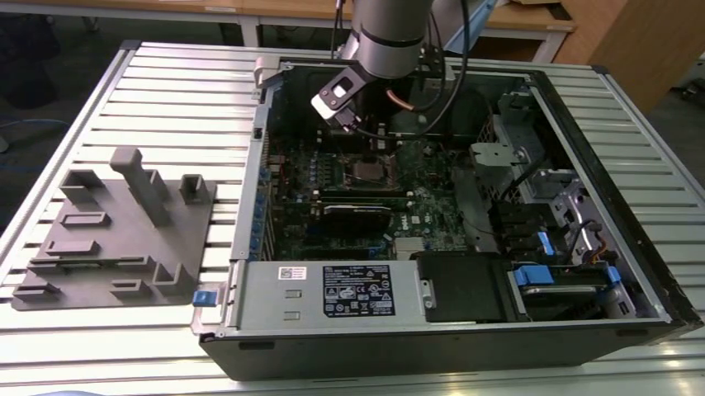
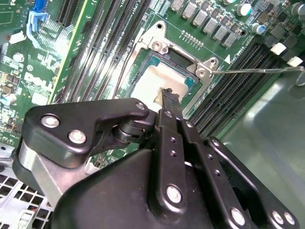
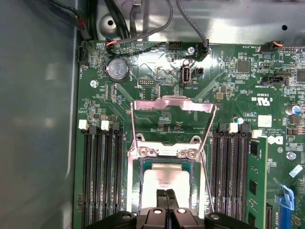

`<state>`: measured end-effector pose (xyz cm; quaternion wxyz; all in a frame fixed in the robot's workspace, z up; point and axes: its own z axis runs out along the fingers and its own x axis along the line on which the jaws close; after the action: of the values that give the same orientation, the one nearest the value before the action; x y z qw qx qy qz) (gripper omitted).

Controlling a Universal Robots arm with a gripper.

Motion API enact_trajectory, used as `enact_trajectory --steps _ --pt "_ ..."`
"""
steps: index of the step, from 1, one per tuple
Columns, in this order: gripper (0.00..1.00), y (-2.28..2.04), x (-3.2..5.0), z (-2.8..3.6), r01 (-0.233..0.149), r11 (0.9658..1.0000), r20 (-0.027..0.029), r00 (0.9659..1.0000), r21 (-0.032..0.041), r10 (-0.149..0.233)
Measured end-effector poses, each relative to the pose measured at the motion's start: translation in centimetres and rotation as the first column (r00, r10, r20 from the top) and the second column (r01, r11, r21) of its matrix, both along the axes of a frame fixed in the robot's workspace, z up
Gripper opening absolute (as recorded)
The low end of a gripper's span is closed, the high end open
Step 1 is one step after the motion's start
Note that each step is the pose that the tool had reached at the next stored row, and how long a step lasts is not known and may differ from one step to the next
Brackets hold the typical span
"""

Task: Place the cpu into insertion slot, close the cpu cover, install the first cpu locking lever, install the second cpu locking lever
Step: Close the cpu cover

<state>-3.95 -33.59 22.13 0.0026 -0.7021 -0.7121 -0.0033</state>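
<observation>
In the first wrist view the cpu [image 3: 167,179], a dull silver square, lies in the insertion slot [image 3: 136,183] on the green board. My gripper [image 3: 167,196] hangs right over the chip, its two black fingertips pressed together and nothing between them. Beyond the slot the cpu cover [image 3: 172,106] stands swung open on its hinge, the board showing through its window. A thin locking lever [image 3: 206,179] runs along one side of the slot. The second wrist view has the gripper [image 2: 169,97] over the cpu [image 2: 150,81], with a raised lever rod [image 2: 259,70] sticking out sideways. The arm [image 1: 385,37] reaches into the computer case above the slot [image 1: 369,172].
The open computer case [image 1: 253,206] lies on a slatted metal table [image 1: 165,99]. Black memory slots [image 3: 100,171] flank the socket, one holding a green module [image 3: 257,181]. A grey fixture block [image 1: 121,231] sits at the exterior view's left. Cables [image 3: 157,24] hang past the board.
</observation>
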Motion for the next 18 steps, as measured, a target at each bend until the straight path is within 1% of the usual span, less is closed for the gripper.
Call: enact_trajectory --steps 6,10,11,18 --pt "0.11 0.0 0.0 1.42 0.0 1.0 0.0001 1.0 0.0 0.0" --pt "0.11 0.0 0.0 2.75 0.0 1.0 0.0 1.0 0.0 0.0" --pt "0.11 0.0 0.0 2.95 0.0 1.0 -0.0001 1.0 0.0 0.0" --pt "0.11 0.0 0.0 3.01 0.0 1.0 0.0 1.0 0.0001 0.0"
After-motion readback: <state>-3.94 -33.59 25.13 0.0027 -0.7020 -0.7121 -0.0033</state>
